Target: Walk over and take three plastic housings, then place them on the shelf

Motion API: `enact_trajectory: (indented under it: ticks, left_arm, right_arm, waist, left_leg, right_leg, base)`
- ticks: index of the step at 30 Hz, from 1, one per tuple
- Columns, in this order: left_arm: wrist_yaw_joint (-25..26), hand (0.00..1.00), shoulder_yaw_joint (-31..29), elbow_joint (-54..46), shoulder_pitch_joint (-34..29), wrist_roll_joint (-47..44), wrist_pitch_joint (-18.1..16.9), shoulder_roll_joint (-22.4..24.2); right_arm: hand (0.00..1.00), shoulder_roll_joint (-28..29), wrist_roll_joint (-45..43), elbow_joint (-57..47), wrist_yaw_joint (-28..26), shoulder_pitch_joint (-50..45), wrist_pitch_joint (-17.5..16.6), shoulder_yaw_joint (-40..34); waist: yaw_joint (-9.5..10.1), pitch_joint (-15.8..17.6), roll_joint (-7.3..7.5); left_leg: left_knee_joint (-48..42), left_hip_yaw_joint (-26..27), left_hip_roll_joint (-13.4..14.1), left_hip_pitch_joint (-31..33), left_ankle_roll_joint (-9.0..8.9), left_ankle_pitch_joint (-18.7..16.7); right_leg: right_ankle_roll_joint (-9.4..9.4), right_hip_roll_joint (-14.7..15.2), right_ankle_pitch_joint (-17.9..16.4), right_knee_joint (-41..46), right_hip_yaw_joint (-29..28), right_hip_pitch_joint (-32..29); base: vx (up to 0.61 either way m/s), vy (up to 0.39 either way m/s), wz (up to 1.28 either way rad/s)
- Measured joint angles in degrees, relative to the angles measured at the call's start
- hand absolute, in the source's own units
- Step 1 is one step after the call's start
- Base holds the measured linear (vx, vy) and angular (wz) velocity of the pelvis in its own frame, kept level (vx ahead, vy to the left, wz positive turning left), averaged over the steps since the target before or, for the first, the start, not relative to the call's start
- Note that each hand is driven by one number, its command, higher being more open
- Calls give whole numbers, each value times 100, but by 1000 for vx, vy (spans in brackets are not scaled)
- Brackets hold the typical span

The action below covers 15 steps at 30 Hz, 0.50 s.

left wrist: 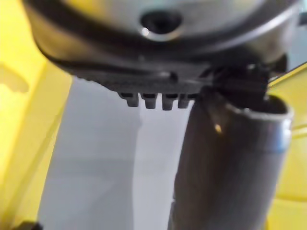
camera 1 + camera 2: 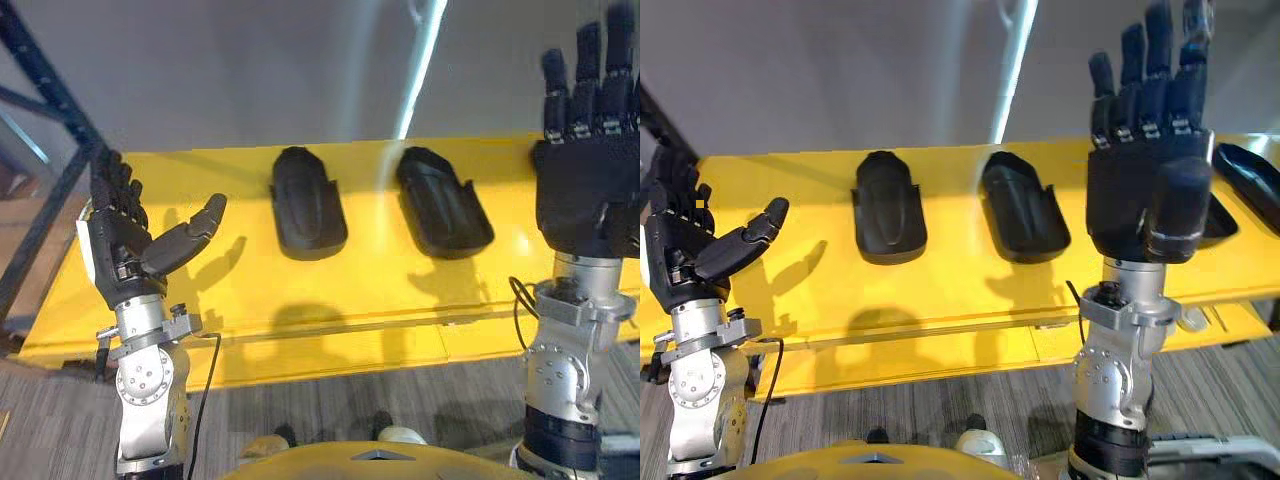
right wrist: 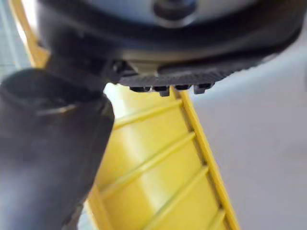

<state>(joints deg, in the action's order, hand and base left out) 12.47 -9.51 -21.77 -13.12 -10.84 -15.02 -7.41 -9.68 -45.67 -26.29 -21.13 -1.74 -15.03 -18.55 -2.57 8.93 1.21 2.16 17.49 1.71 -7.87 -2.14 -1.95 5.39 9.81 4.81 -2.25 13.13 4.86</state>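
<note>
Four black plastic housings lie in a row on the yellow shelf (image 2: pixel 380 285). The left housing (image 2: pixel 308 205) and the second housing (image 2: pixel 442 205) lie side by side at the centre. The fourth housing (image 2: pixel 1252 187) lies at the far right, the third partly hidden behind my right hand (image 2: pixel 1145 190). That hand is raised in front of the shelf, open, fingers straight up, holding nothing. My left hand (image 2: pixel 125 240) hovers over the shelf's left end, open and empty, its thumb pointing toward the left housing. Both hands are apart from the housings.
A dark blue rack post (image 2: pixel 40 90) slants at the far left. A grey wall (image 2: pixel 250 70) rises behind the shelf. Grey carpet (image 2: pixel 350 420) runs below the shelf's front edge. Yellow ribbed panelling (image 3: pixel 158 167) shows past the right hand.
</note>
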Motion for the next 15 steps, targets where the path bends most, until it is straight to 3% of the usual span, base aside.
enact_trajectory:
  ticks: [6, 11, 15]
  left_arm:
    - [-39, 100, 346, 0, 104, 0, 377, 5]
    - [208, 100, 632, 121, 389, 2, 558, -35]
    - [477, 100, 646, 433, 594, 0, 682, -175]
  right_arm:
    - [100, 184, 1131, 108, 659, -657, 223, -126]
    - [100, 66, 1620, 123, 696, -623, 231, 28]
    - [100, -144, 1617, 148, 684, -510, 493, 298]
  waist:
    - [-111, 144, -224]
    - [-189, 154, -210]
    - [-212, 173, -184]
  left_leg:
    - [-2, 271, 82, -19, -25, -36]
    - [-194, 285, 198, 52, -93, -120]
    - [-326, 303, 247, 53, -105, -205]
  right_leg:
    - [-4, -95, 4, -14, -254, -142]
    - [-1, -167, 14, -29, -264, -155]
    - [-1, -195, 14, 1, -293, -133]
  base:
    - [28, -5, -24]
    - [49, -31, -2]
    - [-5, -13, -5]
